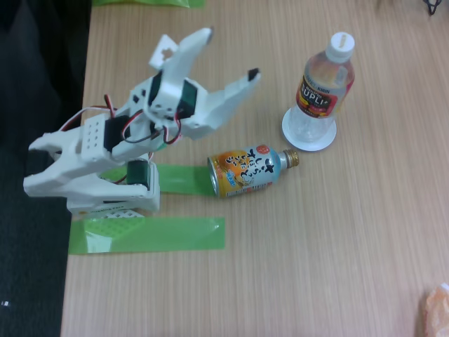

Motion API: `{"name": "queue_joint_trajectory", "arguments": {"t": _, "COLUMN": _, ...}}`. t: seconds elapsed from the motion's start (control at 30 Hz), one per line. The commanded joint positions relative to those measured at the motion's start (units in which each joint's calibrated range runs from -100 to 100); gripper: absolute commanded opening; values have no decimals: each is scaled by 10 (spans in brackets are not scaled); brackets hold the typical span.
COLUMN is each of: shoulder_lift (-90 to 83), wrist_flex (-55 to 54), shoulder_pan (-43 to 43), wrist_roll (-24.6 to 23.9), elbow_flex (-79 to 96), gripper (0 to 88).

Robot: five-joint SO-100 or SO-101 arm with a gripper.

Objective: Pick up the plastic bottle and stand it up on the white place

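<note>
Plastic bottle (325, 83) stands upright on the white place (309, 133) near the far right of the wooden surface (316, 267), so the job looks done. Just beside the plate, an orange and blue bottle-can (249, 170) lies on its side near green tape strips (151, 234). Well apart to the left, the end effector (228, 53) hangs partly open, holding nothing.

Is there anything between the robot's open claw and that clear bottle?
No. In the fixed view, bare wooden table separates the gripper from the plastic bottle.
</note>
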Motion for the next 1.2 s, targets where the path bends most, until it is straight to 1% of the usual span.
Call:
{"name": "queue_joint_trajectory", "arguments": {"t": 0.0, "shoulder_lift": -48, "wrist_flex": -7, "shoulder_pan": -21, "wrist_roll": -4, "elbow_flex": 18, "gripper": 292}}
{"name": "queue_joint_trajectory", "arguments": {"t": 0.13, "shoulder_lift": -84, "wrist_flex": -7, "shoulder_pan": -59, "wrist_roll": -2, "elbow_flex": 34, "gripper": 292}}
{"name": "queue_joint_trajectory", "arguments": {"t": 0.27, "shoulder_lift": -105, "wrist_flex": -10, "shoulder_pan": -66, "wrist_roll": -3, "elbow_flex": 80, "gripper": 292}}
{"name": "queue_joint_trajectory", "arguments": {"t": 0.33, "shoulder_lift": -119, "wrist_flex": -41, "shoulder_pan": -67, "wrist_roll": -3, "elbow_flex": 110, "gripper": 292}}
{"name": "queue_joint_trajectory", "arguments": {"t": 0.43, "shoulder_lift": -143, "wrist_flex": -135, "shoulder_pan": -68, "wrist_roll": -4, "elbow_flex": 173, "gripper": 292}}
{"name": "queue_joint_trajectory", "arguments": {"t": 0.6, "shoulder_lift": -173, "wrist_flex": -339, "shoulder_pan": -62, "wrist_roll": -4, "elbow_flex": 300, "gripper": 292}}
{"name": "queue_joint_trajectory", "arguments": {"t": 0.7, "shoulder_lift": -173, "wrist_flex": -450, "shoulder_pan": -61, "wrist_roll": -4, "elbow_flex": 342, "gripper": 292}}
{"name": "queue_joint_trajectory", "arguments": {"t": 0.77, "shoulder_lift": -173, "wrist_flex": -498, "shoulder_pan": -67, "wrist_roll": -4, "elbow_flex": 352, "gripper": 284}}
{"name": "queue_joint_trajectory", "arguments": {"t": 0.83, "shoulder_lift": -174, "wrist_flex": -520, "shoulder_pan": -67, "wrist_roll": -4, "elbow_flex": 352, "gripper": 232}}
{"name": "queue_joint_trajectory", "arguments": {"t": 0.97, "shoulder_lift": -175, "wrist_flex": -552, "shoulder_pan": -62, "wrist_roll": -2, "elbow_flex": 352, "gripper": 69}}
{"name": "queue_joint_trajectory", "arguments": {"t": 1.03, "shoulder_lift": -175, "wrist_flex": -586, "shoulder_pan": -61, "wrist_roll": 0, "elbow_flex": 352, "gripper": 11}}
{"name": "queue_joint_trajectory", "arguments": {"t": 1.17, "shoulder_lift": -175, "wrist_flex": -679, "shoulder_pan": -67, "wrist_roll": -4, "elbow_flex": 352, "gripper": 11}}
